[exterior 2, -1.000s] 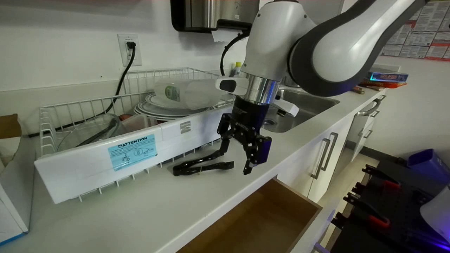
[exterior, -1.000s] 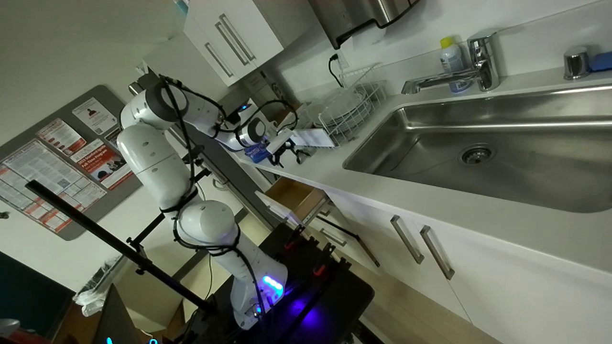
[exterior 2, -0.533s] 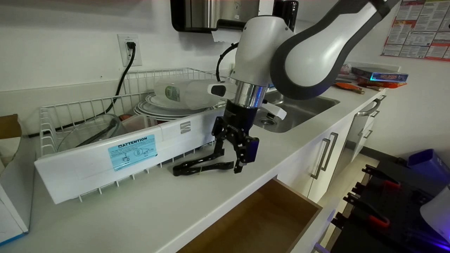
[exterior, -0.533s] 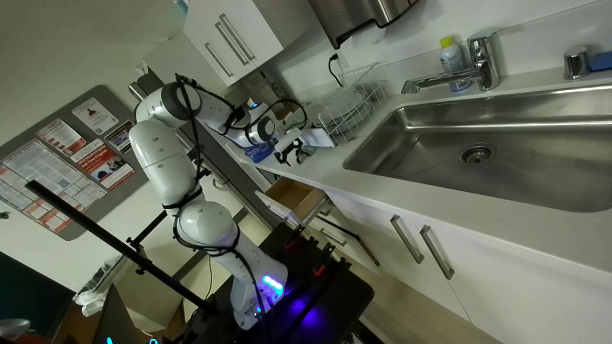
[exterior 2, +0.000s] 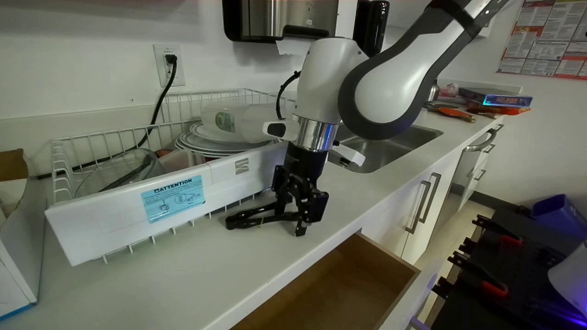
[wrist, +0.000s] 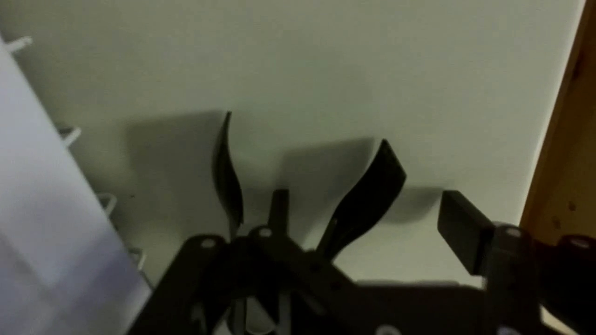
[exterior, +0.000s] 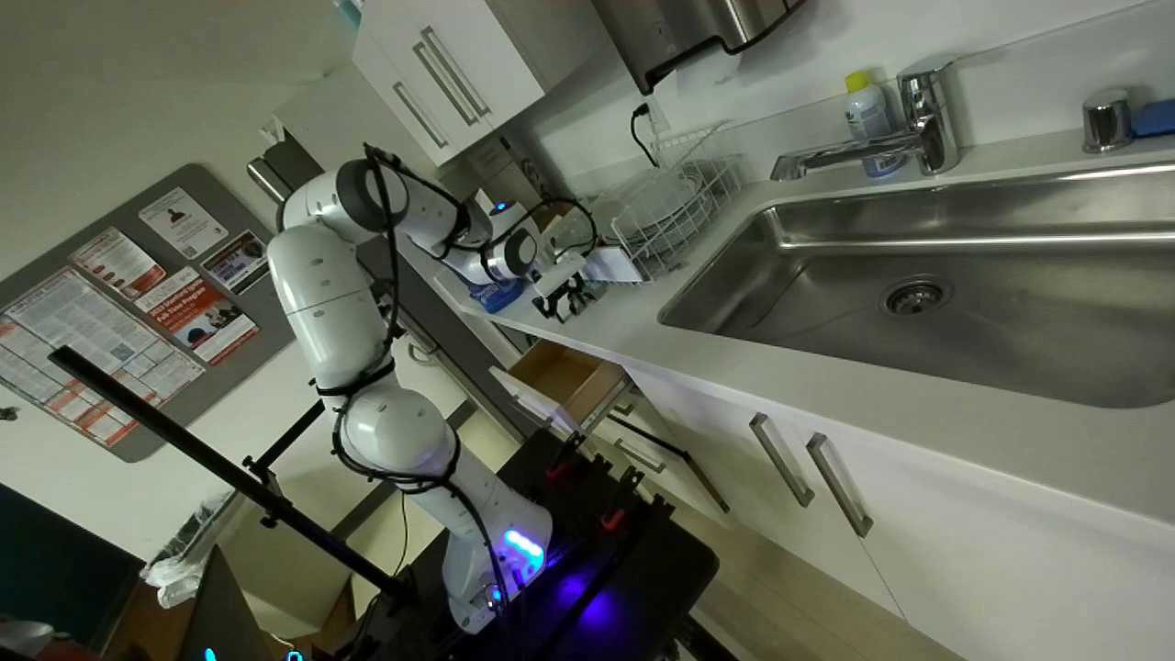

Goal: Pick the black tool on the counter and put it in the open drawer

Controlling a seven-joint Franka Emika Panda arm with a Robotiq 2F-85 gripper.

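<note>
The black tool is a pair of tongs, lying spread open on the white counter in front of the dish rack. My gripper is low over the free ends of the tongs. In the wrist view my gripper is open, with one arm of the tongs between its fingers and apart from the right fingertip. The other arm of the tongs is outside the left finger. The gripper hides part of the tongs in an exterior view. The open drawer, with a bare wooden interior, is below the counter edge; it also shows there.
A white wire dish rack with plates stands close behind the tongs, its white front panel near the gripper. A white box is at the left. The steel sink lies beyond. A towel dispenser hangs above.
My gripper has moved down and toward the tongs, leftward in an exterior view. Its open fingers are now at the free ends of the tongs. The tongs and drawer have not moved.
</note>
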